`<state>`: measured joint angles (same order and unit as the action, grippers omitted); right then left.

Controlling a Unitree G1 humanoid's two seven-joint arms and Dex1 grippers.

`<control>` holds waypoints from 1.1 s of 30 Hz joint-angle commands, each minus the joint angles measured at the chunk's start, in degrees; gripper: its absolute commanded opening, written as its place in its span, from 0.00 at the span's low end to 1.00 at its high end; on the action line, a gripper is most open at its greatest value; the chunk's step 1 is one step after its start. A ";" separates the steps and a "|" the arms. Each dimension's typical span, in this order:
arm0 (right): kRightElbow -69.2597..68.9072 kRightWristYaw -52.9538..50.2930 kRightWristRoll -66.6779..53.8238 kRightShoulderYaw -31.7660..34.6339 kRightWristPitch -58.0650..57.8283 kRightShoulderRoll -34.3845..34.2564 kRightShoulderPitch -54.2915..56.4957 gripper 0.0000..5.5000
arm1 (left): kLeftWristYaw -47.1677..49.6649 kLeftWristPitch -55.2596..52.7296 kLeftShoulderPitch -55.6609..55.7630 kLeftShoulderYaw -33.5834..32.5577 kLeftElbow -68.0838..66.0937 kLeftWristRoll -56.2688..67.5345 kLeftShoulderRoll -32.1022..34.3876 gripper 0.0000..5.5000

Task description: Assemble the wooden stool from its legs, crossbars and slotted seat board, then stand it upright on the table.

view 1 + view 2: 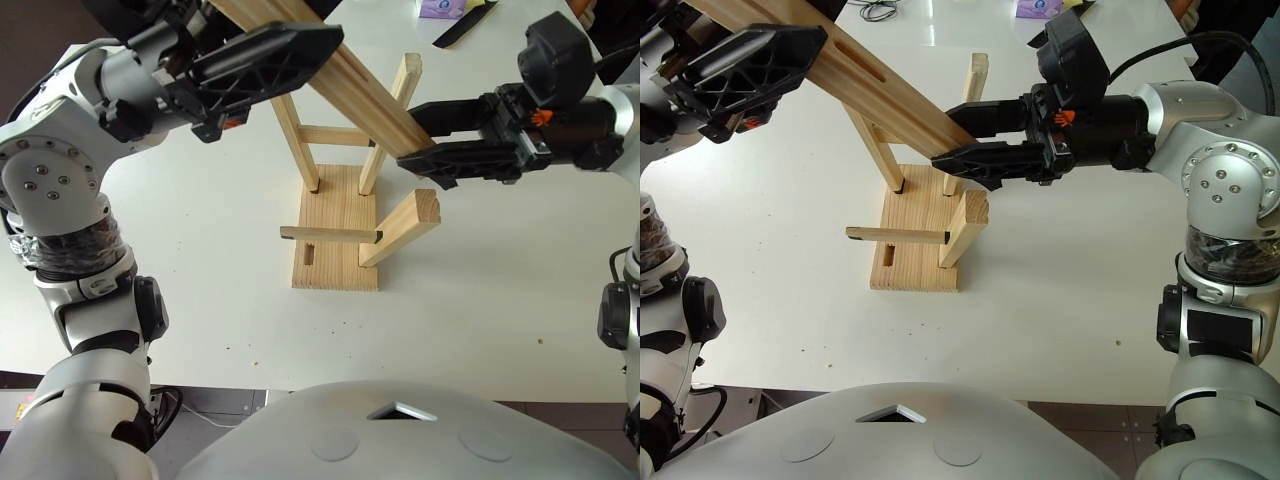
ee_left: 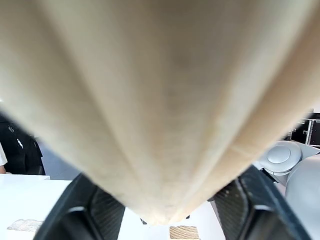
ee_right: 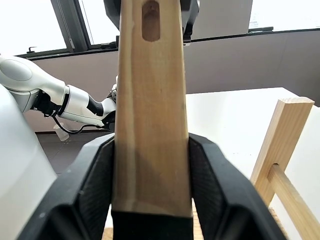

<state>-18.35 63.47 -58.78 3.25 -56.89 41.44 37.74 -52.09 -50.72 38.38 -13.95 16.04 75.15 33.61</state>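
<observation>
White table viewed from above and in front. Flat at its middle, a slotted seat board of pale wood, with one narrow slot on its left side near the front. Standing on the board's far end, two upright pieces: a left leg and a right leg, joined partway up by a short crossbar. At the board's near right corner, a shorter leaning leg, tilted toward the right, with a thin crossbar jutting from it to the left across the board; contact between that thin piece and the board impossible to tell. Raised in the air above all of this, a long wooden bar, slanting from high on the left down toward the right and crossing in front of the right leg. Left gripper closed on the bar's upper stretch, with black fingers pressed to both sides of the wood in the left wrist view. Right gripper clamped on the bar's lower end, with fingers tight against both flanks and an oval hole farther up the bar. At the table's far edge, well apart from the stool parts, a small purple box beside a flat black object.
</observation>
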 commanded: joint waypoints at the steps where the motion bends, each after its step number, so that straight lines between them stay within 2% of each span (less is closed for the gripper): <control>1: -0.04 1.01 -0.03 -0.71 -0.40 1.07 1.57 0.37 | -1.19 -0.75 -0.98 0.46 1.60 0.54 1.08 0.39; 13: 1.45 1.75 1.79 -1.43 0.76 1.71 3.77 0.37 | -1.57 0.60 -1.70 0.88 1.55 -0.81 1.55 0.39; 14: 1.49 1.06 2.74 -1.81 1.45 1.23 3.84 0.44 | -1.29 0.90 -1.46 0.75 1.32 -0.89 1.41 0.39; 24: 1.80 -1.20 5.02 -0.68 2.79 1.58 1.11 0.73 | -1.00 4.05 4.79 -3.77 -4.53 -2.62 4.04 0.38; 28: 2.06 -1.76 6.33 2.27 3.75 3.98 -2.63 0.80 | -3.87 5.28 5.86 -5.08 -6.84 -7.72 10.32 0.38; 33: 0.43 -0.91 5.49 10.41 3.43 9.46 -11.72 0.80 | -10.55 6.61 3.78 -8.07 -10.80 -14.60 21.12 0.38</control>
<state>-16.74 62.31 -53.06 9.78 -53.53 48.09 29.62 -59.79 -45.24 42.94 -20.02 6.42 63.09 50.08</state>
